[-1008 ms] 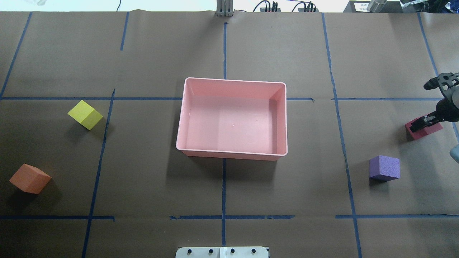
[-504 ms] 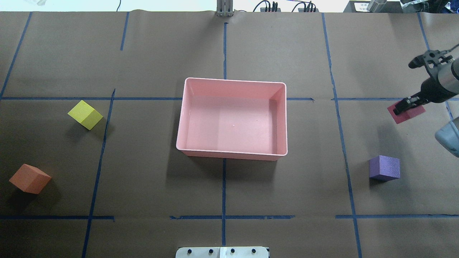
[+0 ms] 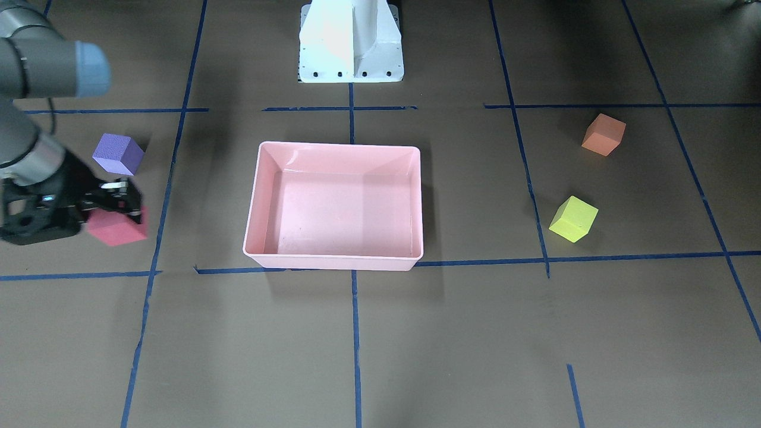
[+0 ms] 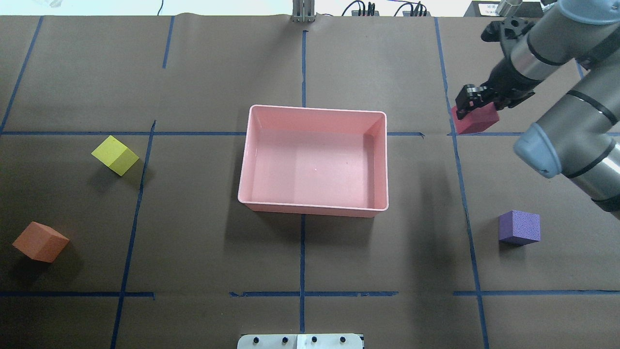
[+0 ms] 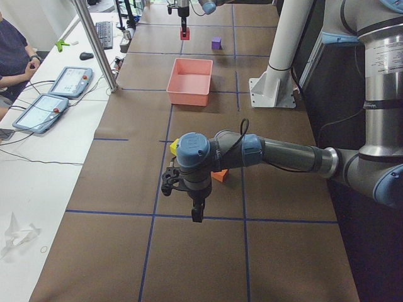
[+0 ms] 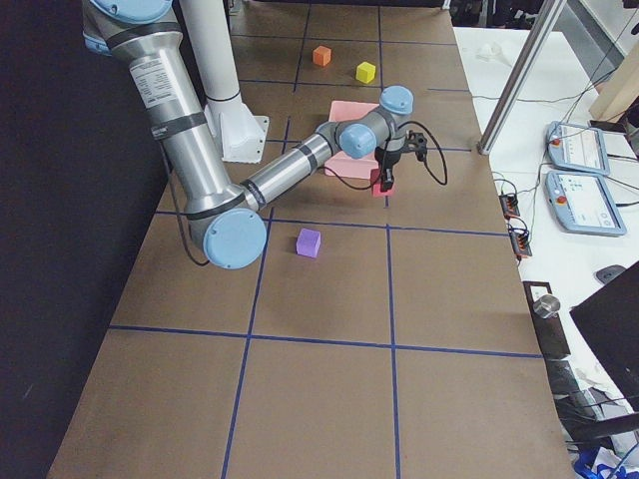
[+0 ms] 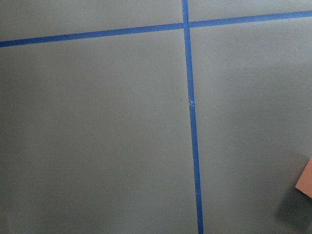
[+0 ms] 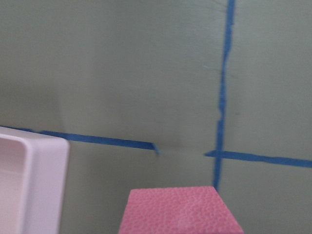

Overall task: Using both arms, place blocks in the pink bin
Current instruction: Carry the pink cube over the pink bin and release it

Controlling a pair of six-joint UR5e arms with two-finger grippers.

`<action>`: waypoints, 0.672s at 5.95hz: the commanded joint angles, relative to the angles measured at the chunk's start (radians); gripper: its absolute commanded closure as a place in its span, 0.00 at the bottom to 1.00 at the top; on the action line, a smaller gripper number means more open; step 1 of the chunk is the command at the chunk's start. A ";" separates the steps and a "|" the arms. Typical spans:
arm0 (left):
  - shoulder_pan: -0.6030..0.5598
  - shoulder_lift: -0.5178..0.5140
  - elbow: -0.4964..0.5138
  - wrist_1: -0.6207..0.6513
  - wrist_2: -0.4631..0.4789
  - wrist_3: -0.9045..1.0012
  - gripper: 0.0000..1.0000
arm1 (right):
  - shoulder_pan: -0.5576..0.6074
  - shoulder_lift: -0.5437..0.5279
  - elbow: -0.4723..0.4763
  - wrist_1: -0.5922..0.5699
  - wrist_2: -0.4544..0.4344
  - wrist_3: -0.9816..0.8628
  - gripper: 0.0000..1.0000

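My right gripper (image 4: 477, 103) is shut on the red block (image 4: 476, 120) and holds it above the table, right of the pink bin's (image 4: 312, 207) far right corner. The front view shows the same gripper (image 3: 119, 201), red block (image 3: 117, 229) and bin (image 3: 333, 262). The right wrist view shows the red block (image 8: 183, 212) and a bin corner (image 8: 29, 185). The purple block (image 4: 519, 227) lies near right. The yellow-green block (image 4: 115, 155) and orange block (image 4: 41, 241) lie at the left. My left gripper (image 5: 197, 211) hangs near the orange block (image 5: 220, 176); I cannot tell whether it is open.
The white base pedestal (image 3: 351, 41) stands at the robot's table edge. Blue tape lines cross the brown table cover. A metal post (image 5: 94, 44) and operators' tablets (image 5: 69, 78) stand beyond the far edge. An orange block corner (image 7: 306, 180) shows in the left wrist view.
My right gripper has lifted the red block off the table at the far right and carried it left and away from the robot, toward the bin. The other blocks have not moved.
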 commanded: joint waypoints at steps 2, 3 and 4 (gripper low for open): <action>0.000 0.000 -0.002 -0.001 0.000 0.000 0.00 | -0.249 0.316 -0.090 -0.111 -0.231 0.440 0.65; 0.000 -0.002 -0.005 -0.004 0.002 0.000 0.00 | -0.281 0.349 -0.116 -0.117 -0.275 0.478 0.18; 0.002 -0.008 -0.040 -0.012 -0.002 -0.006 0.00 | -0.282 0.343 -0.111 -0.128 -0.277 0.479 0.00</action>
